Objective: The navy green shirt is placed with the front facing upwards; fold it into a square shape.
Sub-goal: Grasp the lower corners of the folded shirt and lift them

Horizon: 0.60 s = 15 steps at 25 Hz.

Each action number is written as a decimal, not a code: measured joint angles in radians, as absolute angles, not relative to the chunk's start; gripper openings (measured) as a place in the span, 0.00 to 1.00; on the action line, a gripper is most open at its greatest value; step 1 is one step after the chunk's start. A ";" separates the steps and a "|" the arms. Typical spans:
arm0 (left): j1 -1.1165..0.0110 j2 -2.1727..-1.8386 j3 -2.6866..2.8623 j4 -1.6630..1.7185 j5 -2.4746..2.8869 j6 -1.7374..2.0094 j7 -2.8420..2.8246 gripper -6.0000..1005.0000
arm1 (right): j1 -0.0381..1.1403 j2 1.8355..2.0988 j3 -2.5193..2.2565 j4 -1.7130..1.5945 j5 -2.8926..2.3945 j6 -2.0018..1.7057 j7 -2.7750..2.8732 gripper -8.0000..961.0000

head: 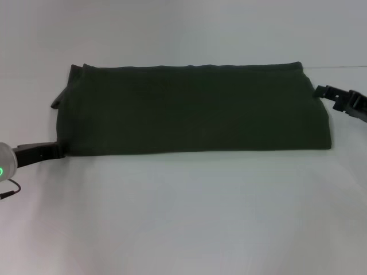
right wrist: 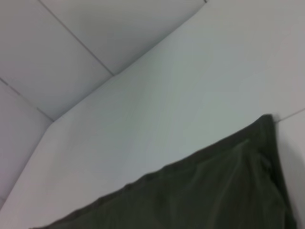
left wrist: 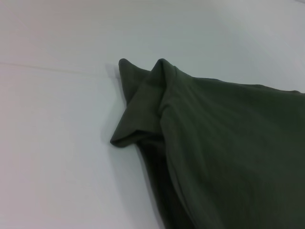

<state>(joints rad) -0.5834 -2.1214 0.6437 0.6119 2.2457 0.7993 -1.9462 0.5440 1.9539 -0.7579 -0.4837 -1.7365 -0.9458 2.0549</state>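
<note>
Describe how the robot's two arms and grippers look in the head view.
The left gripper is black and blocky, on a rounded white wrist housing with a green light and a thin dark cable trailing below. The right gripper is likewise black, angular and segmented. No markings are readable.

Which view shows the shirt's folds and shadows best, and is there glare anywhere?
Left wrist view: the dark green shirt shows creases and a dark shadow under its folded sleeve. Head view: shirt nearly flat black, table evenly lit, no glare. Right wrist view: soft, blurry.
</note>
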 joint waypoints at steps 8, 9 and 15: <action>-0.584 -2.119 0.640 0.614 2.246 0.808 -1.947 0.04 | 0.644 1.908 -0.756 -0.647 -2.173 -1.053 2.510 0.91; -0.585 -2.119 0.640 0.614 2.246 0.809 -1.947 0.04 | 0.659 1.908 -0.755 -0.668 -2.209 -1.075 2.538 0.91; -0.586 -2.117 0.636 0.614 2.250 0.817 -1.948 0.04 | 0.733 1.912 -0.750 -0.754 -2.472 -1.165 2.693 0.91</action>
<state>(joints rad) -0.5863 -2.1169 0.6361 0.6137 2.2502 0.8172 -1.9480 0.7332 1.9116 -0.7505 -0.7543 -2.4721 -1.1653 2.6928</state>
